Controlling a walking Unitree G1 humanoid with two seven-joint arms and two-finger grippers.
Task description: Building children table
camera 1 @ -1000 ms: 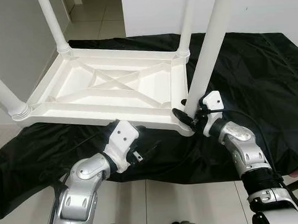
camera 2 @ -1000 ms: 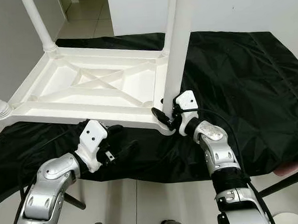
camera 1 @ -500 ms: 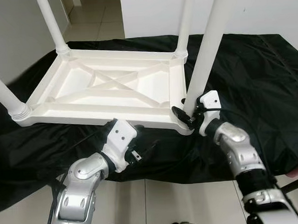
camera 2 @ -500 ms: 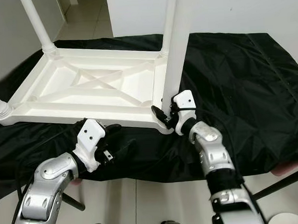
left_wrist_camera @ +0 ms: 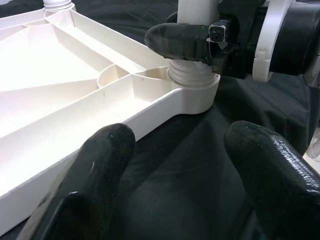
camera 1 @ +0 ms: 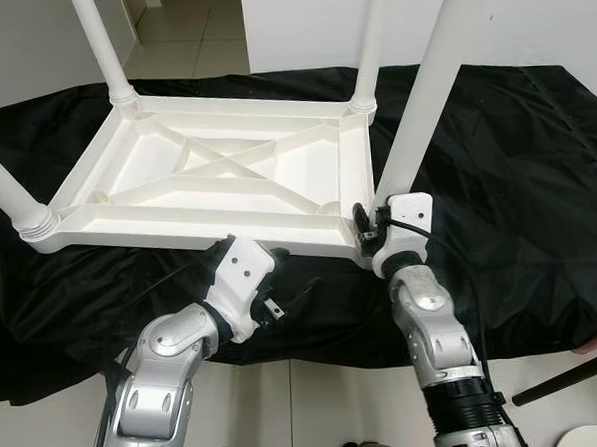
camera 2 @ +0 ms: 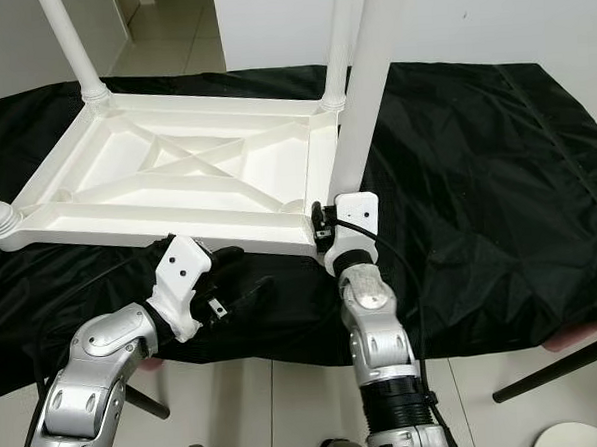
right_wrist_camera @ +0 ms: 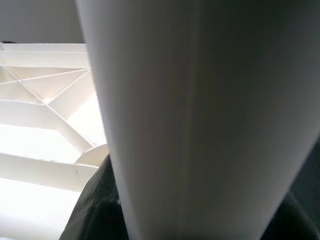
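No text, label, brand, number or sign is showing legibly anywhere in these views.

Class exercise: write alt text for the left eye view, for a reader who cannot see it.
A white plastic children's table lies upside down on a black cloth, its legs pointing up. The robot's right gripper grips the base of the near right leg at its corner socket. The left gripper is held open above the cloth just in front of the table's near edge.
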